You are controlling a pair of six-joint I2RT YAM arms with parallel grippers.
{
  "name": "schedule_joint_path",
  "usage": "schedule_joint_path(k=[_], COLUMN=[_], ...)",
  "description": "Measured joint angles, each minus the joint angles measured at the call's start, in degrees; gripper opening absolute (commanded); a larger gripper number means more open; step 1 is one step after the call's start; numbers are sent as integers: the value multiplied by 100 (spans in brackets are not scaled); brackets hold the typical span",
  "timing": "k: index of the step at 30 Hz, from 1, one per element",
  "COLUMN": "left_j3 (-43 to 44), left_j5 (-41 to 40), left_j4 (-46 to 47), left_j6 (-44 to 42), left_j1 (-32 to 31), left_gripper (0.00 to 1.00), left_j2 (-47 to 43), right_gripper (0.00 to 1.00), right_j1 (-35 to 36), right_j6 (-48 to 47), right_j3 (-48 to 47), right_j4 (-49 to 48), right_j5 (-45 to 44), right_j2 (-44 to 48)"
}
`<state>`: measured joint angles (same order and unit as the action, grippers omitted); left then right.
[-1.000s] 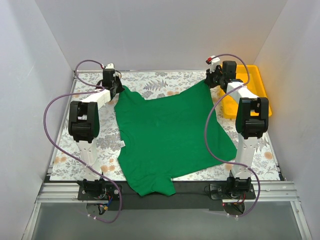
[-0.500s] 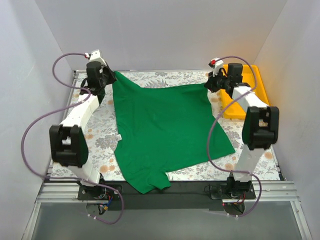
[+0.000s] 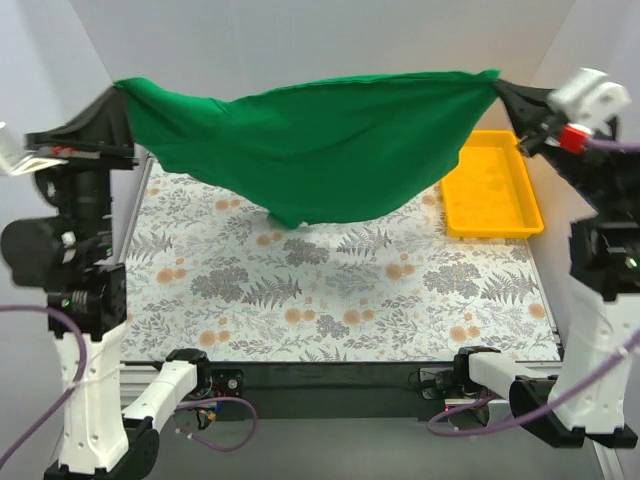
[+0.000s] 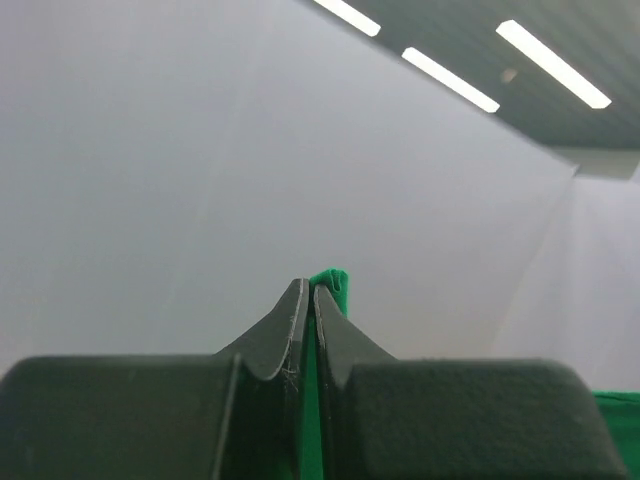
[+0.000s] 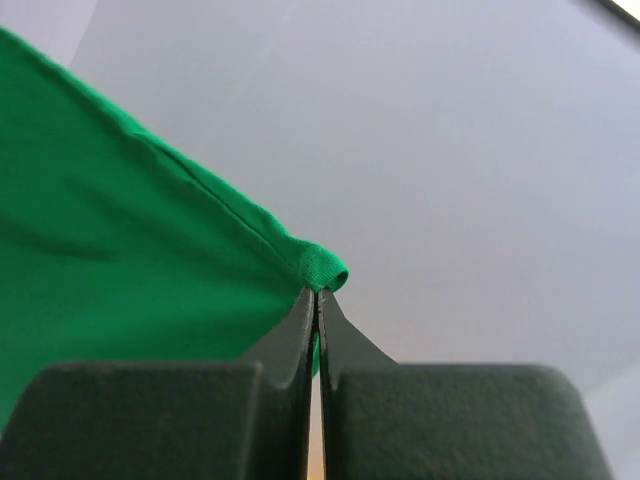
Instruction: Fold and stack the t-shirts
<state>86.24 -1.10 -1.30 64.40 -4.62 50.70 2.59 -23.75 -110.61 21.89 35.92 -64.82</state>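
Floral table (image 3: pixel 330 300) partly hidden by t-shirt (image 3: pixel 320 150); left pincer (image 4: pixel 307 292), right pincer (image 5: pixel 317 297) clamped on its corners.

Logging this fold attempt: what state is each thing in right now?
t-shirt: held in the air, stretched between both grippers, sagging in the middle.
left gripper: shut on a t-shirt edge.
right gripper: shut on a t-shirt edge.
yellow tray: on the table, nothing seen inside.
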Motion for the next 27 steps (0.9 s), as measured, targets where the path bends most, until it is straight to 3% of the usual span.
schedule_joint_path(k=[6,11,15,20,27], left_j3=[1187,1320,708,-807,-2970], left_j5=[0,-31,-105,-175,-278], left_j4=[70,151,247,562,1193], left_j6=[275,289,201,63,-140], left_j1=[-20,-136,-199,-199,-203], left_gripper=[0,0,0,0,0], left_j2=[-127,-125,-76,337,1871], right_gripper=[1,1,1,1,1], right_j1=[0,0,0,0,0], right_j6=[28,22,-9,-46,63], right_j3=[-1497,-1519,-745,1029,3270], right_j4=[201,190,170,-122,-732], right_j5=[-614,-984,-1119,-1064,-699], right_j2=[343,402,345,-15,-1366])
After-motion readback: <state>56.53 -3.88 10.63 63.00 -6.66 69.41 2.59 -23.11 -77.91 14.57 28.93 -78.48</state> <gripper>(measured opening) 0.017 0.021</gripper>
